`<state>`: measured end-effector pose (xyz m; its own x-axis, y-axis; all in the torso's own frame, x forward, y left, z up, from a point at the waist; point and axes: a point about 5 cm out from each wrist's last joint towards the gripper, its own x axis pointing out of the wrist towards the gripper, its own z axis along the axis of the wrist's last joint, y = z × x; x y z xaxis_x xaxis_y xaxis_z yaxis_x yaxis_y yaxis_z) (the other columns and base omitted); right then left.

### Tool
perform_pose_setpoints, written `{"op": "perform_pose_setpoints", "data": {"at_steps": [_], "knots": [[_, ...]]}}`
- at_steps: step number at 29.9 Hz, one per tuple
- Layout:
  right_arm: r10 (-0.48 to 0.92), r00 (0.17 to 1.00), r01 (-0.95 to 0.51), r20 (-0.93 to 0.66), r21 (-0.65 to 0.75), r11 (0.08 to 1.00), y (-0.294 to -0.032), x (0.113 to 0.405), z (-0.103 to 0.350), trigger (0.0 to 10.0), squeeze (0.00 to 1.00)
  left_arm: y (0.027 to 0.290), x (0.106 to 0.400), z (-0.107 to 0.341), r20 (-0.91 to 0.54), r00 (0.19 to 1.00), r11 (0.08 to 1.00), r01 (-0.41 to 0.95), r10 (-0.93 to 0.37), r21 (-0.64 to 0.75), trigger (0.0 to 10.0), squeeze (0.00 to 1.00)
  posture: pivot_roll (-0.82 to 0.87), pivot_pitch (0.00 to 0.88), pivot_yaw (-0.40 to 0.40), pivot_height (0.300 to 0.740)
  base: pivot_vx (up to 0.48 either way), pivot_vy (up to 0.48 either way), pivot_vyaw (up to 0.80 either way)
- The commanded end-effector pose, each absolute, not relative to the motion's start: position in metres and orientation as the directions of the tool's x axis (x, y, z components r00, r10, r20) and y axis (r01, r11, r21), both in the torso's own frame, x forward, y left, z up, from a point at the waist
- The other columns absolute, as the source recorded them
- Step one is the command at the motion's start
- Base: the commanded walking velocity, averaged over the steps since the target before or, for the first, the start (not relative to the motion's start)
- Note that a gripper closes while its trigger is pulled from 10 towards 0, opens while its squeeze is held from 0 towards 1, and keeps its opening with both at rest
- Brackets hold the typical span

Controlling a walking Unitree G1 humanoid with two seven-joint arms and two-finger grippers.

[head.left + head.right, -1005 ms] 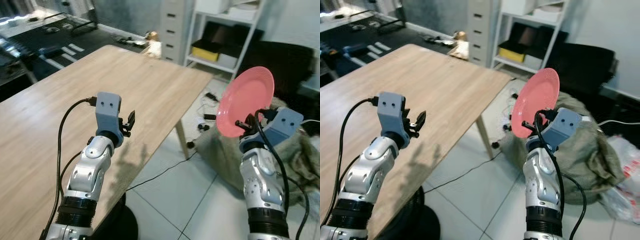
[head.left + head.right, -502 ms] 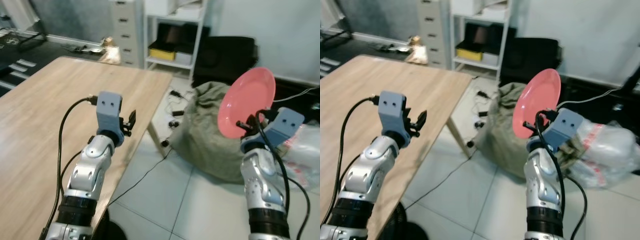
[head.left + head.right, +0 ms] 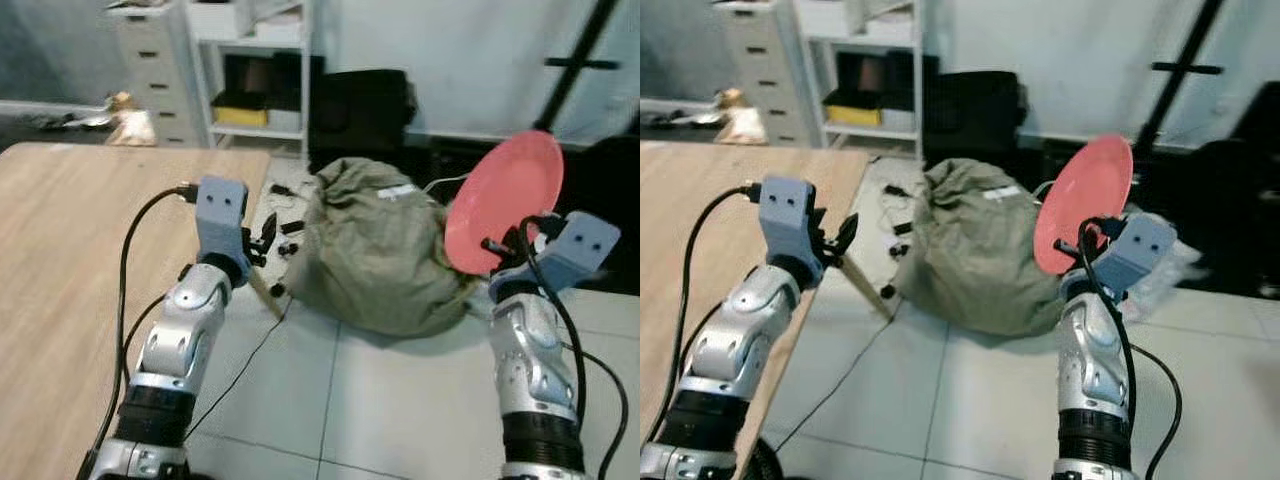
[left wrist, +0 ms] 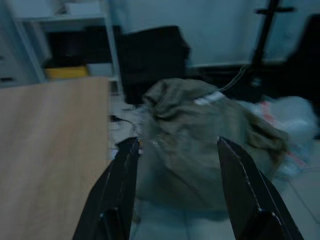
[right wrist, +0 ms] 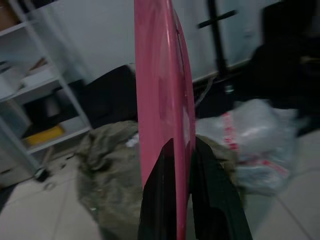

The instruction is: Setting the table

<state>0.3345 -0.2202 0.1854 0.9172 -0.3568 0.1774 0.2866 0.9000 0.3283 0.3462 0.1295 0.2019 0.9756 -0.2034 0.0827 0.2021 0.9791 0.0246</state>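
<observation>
Transport was the step in hand: right gripper (image 3: 497,247) fingers pinched the upright pink plate (image 3: 505,200) at three o'clock, left gripper (image 4: 177,190) fingers spread, and the next move likely was a further turn to the right, away from the nine-o'clock tabletop (image 3: 60,230).

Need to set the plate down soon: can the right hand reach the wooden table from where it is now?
Probably not yet. The right hand, shut on the pink plate, is over the tiled floor, while the wooden table lies off beyond the left hand. The robot would likely have to turn or step first.
</observation>
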Motion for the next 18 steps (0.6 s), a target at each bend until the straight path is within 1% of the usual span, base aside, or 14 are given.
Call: {"op": "perform_pose_setpoints", "data": {"at_steps": [1,18], "knots": [[-0.359,0.917,0.29,0.172,0.331,0.898,-0.219,0.3336,0.1825,10.0,0.0,0.1327,0.3459,0.1949,0.057,0.979,0.98,0.195,-0.197,0.025,10.0,0.0,-0.09,0.045,0.12,0.74,0.0,0.0,-0.8],[-0.362,0.915,0.293,0.177,0.327,0.899,-0.2199,0.3345,0.1833,10.0,0.0,0.1324,0.3468,0.1944,0.059,0.978,0.98,0.199,-0.2,0.025,10.0,0.0,-0.09,0.036,0.12,0.74,0.0,0.0,-0.8]]}}
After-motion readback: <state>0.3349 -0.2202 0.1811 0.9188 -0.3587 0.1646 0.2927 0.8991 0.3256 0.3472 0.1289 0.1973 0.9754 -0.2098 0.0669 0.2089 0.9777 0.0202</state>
